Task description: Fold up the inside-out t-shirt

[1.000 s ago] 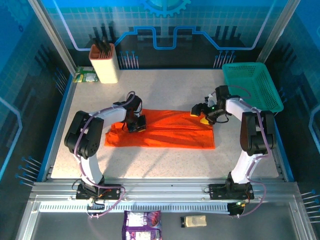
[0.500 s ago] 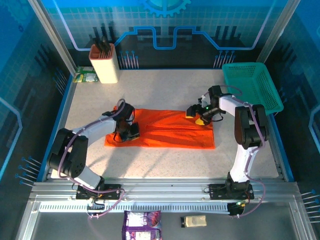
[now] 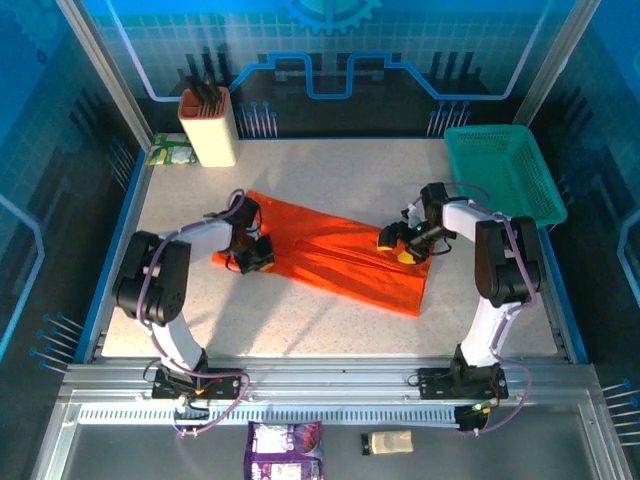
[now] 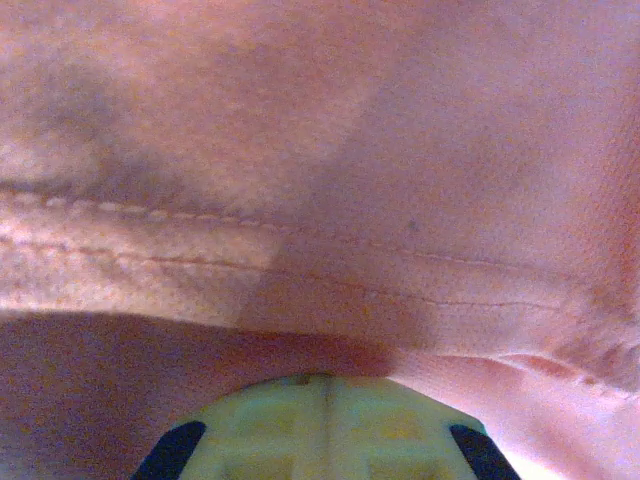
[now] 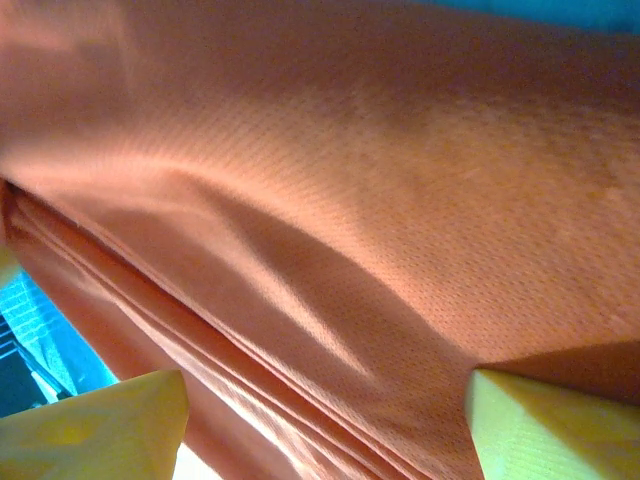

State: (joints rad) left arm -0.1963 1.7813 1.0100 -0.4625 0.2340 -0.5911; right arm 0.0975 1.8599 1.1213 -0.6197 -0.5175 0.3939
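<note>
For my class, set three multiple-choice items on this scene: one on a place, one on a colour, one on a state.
1. Where on the table does the teal mesh basket stand?
A. near left corner
B. far right corner
C. centre

2. What colour is the t-shirt?
A. orange-red
B. white
C. navy

3. How is the left gripper?
A. open, high above the table
B. open, inside the basket
C. shut on the t-shirt's left end

Answers:
1 B: the top view puts the basket at the far right corner, beside the right arm.
2 A: the cloth reads orange-red from above and in the wrist views.
3 C: the gripper sits on the shirt's left end, and the left wrist view shows its fingers together with the hemmed cloth against them.
</note>
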